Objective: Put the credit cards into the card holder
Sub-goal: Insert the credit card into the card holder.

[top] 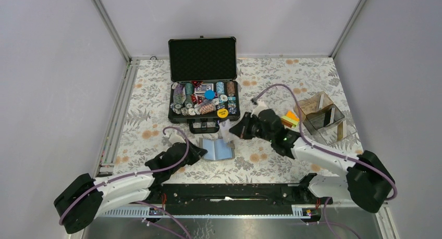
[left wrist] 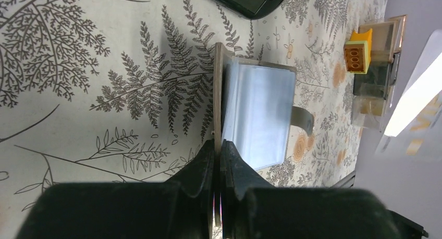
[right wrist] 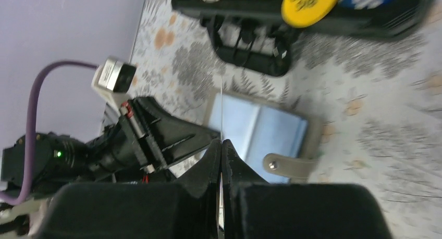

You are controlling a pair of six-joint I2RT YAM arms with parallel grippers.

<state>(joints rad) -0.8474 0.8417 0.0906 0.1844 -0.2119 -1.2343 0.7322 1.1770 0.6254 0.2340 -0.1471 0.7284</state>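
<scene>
— Where is the left gripper (left wrist: 218, 145)?
— Its fingers are clamped on the left edge of the card holder (left wrist: 260, 114), which lies open on the table (top: 271, 166) before the chip case (top: 203, 93).
— And the right gripper (right wrist: 221, 145)?
— It is pinched tight on one thin card (right wrist: 221, 109), near the holder. A small orange and yellow block sits beside the acrylic box (top: 323, 119).

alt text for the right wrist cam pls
The right gripper pinches a thin card, seen edge-on, over the open card holder, which shows blue inside. The left gripper grips the holder's edge at left, and a black chip case lies beyond on the floral tablecloth.
</scene>
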